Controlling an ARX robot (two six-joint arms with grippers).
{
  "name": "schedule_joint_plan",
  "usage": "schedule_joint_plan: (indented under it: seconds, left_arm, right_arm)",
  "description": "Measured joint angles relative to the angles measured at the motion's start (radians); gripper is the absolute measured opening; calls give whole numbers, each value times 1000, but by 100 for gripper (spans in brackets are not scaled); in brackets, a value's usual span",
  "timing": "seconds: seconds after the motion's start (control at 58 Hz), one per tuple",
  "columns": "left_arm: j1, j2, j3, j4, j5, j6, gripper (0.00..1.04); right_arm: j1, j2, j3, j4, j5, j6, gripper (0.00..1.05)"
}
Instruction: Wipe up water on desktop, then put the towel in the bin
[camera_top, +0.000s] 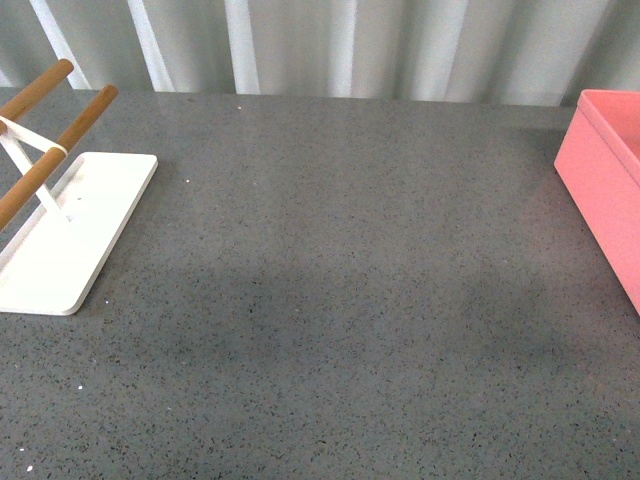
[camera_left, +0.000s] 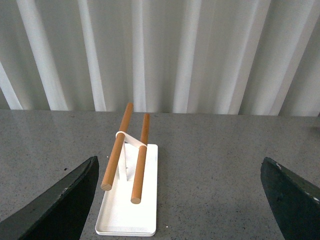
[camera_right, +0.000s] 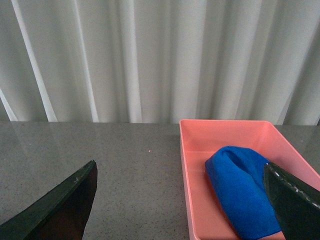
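Nearest the right gripper (camera_right: 180, 210), its two dark fingers (camera_right: 60, 207) stood spread wide with nothing between them; one finger overlapped the edge of the towel (camera_right: 240, 190) in the right wrist view, though contact could not be judged. The towel lay bunched inside the bin (camera_right: 200, 135), just ahead of this gripper. The left gripper (camera_left: 180, 200) was likewise spread wide and empty, with the white rack (camera_left: 127, 220) and its wooden rods (camera_left: 118, 147) ahead of it. The tabletop (camera_top: 330, 250) showed no standing water, only a faint darker patch. Beyond hung a pale curtain (camera_top: 400, 40). Judged from this, both wiping and binning appeared complete, with only arm retreat remaining.
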Motion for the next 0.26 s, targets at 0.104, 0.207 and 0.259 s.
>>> schedule_joint_plan:
  seconds: [0.104,0.207,0.259]
  left_arm:
    - [0,0,0,0,0,0,98]
    - [0,0,0,0,0,0,98]
    - [0,0,0,0,0,0,98]
  right_arm:
    - [0,0,0,0,0,0,98]
    - [0,0,0,0,0,0,98]
    - [0,0,0,0,0,0,98]
